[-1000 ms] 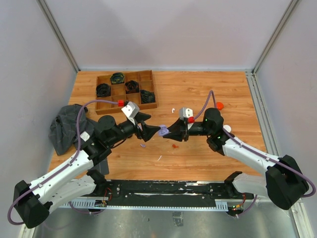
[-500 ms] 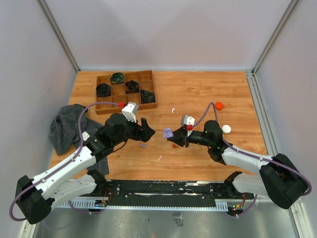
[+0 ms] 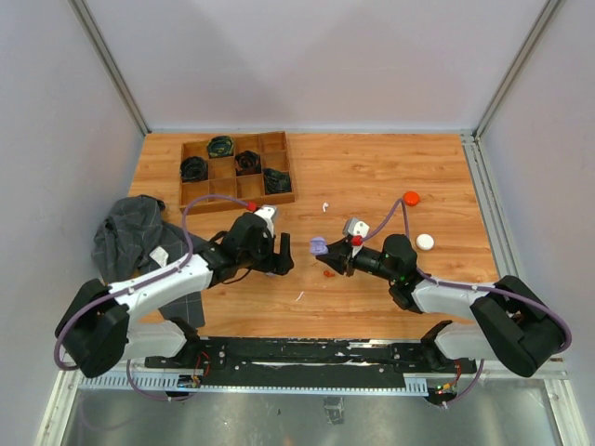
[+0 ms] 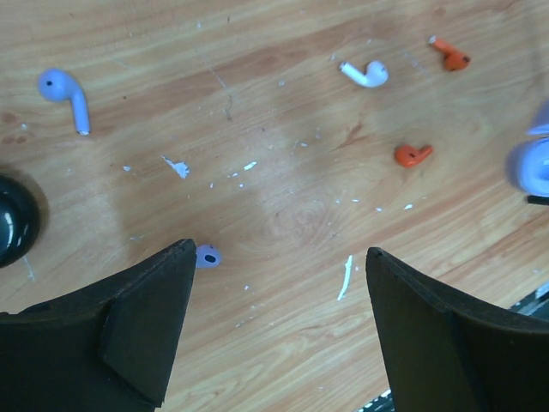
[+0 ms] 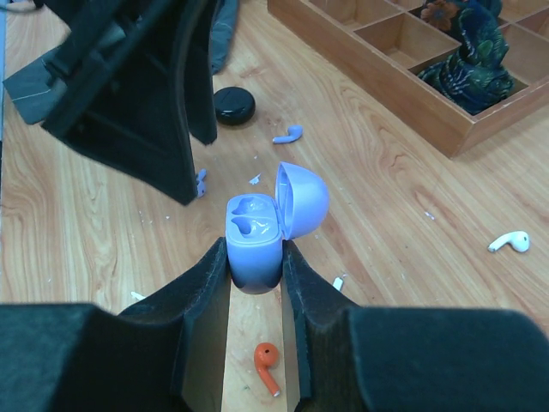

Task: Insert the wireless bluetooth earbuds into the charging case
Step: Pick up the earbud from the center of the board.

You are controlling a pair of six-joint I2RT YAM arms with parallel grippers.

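My right gripper (image 5: 256, 257) is shut on the open lavender charging case (image 5: 255, 236), lid (image 5: 302, 199) up and both sockets empty; it also shows in the top view (image 3: 318, 247). My left gripper (image 4: 279, 257) is open and low over the table, also seen in the top view (image 3: 282, 253). A lavender earbud (image 4: 208, 256) lies right by its left fingertip. Another lavender earbud (image 4: 64, 90) lies farther off. Two orange earbuds (image 4: 412, 154) (image 4: 449, 54) lie on the wood, and one of them (image 5: 267, 365) lies under my right gripper.
A white earbud (image 4: 364, 73) lies on the wood. A black puck (image 5: 233, 105) is near the left gripper. An orange puck (image 3: 411, 197) and a white puck (image 3: 425, 242) lie to the right. A wooden tray (image 3: 279, 172) stands at the back left, a grey cloth (image 3: 130, 237) at the left.
My left gripper has drawn back from the case and come down low over the table by the lavender earbud. My right gripper has moved slightly right and lower with the case.
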